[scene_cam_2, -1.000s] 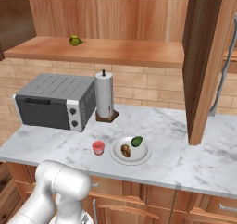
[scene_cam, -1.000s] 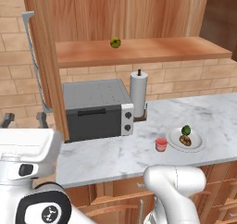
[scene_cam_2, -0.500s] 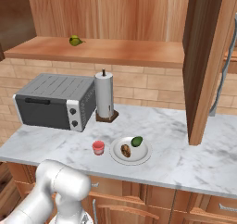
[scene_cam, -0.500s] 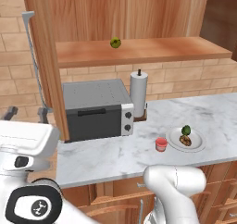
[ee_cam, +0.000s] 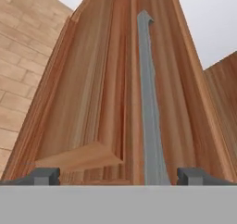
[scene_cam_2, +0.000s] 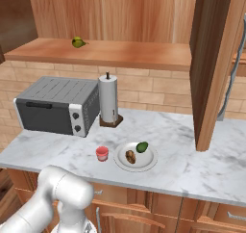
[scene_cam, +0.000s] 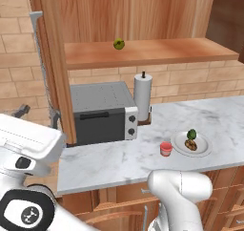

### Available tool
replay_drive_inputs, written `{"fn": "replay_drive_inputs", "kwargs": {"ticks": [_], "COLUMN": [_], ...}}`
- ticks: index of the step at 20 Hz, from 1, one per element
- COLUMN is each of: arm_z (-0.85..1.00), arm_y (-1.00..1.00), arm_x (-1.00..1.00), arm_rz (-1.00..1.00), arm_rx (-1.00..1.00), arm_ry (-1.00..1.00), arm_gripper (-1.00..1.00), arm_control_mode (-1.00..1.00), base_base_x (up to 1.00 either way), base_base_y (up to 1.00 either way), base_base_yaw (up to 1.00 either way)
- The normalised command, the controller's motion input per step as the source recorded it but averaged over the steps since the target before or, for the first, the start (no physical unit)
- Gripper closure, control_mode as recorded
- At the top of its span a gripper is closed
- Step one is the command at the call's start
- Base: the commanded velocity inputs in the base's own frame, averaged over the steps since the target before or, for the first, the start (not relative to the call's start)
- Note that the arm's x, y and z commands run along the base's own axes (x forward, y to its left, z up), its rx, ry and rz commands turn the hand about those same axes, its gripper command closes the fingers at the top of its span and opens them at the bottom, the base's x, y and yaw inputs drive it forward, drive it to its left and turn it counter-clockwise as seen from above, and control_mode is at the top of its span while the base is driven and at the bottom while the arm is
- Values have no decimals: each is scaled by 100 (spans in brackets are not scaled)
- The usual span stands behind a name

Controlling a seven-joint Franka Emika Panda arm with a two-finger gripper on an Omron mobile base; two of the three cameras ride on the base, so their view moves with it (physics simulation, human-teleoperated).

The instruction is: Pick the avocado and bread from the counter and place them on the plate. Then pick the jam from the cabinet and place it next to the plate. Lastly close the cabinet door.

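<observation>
In the hand view, the gripper (ee_cam: 118, 176) has its two dark fingertips (ee_cam: 45, 176) far apart at the bottom of the frame, so it is open and holds nothing. Right in front of it is a cabinet door (ee_cam: 111, 102) seen close up, with a long grey handle (ee_cam: 150, 102) running up the middle of the frame, between the tips but not touching them. In the right base view, the white plate (scene_cam_2: 136, 156) sits on the marble counter (scene_cam_2: 192, 164) near the middle of the frame. The dark green avocado (scene_cam_2: 141, 147) and the brown bread (scene_cam_2: 130, 156) both lie on the plate. The little red jam (scene_cam_2: 102, 153) stands on the counter just to the left of the plate. The cabinet (scene_cam_2: 120, 20) fills the top of the frame, and a yellow-green fruit (scene_cam_2: 77, 42) rests on its shelf at the upper left. A door (scene_cam_2: 216, 58) stands open at the right side. A grey toaster oven (scene_cam_2: 57, 105) sits at the left, with a paper-towel roll (scene_cam_2: 108, 99) beside it.
</observation>
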Motion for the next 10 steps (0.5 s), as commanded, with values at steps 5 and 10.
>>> {"fn": "replay_drive_inputs", "kwargs": {"ticks": [5,10], "arm_z": [0,0], "arm_y": [-57,-59], "arm_x": [10,39], "arm_rz": [-9,-8], "arm_rx": [18,17], "arm_ry": [2,7], "arm_gripper": [-100,-100], "arm_control_mode": [-100,-100], "base_base_x": [0,0], "base_base_y": [0,0], "base_base_yaw": [0,0]}}
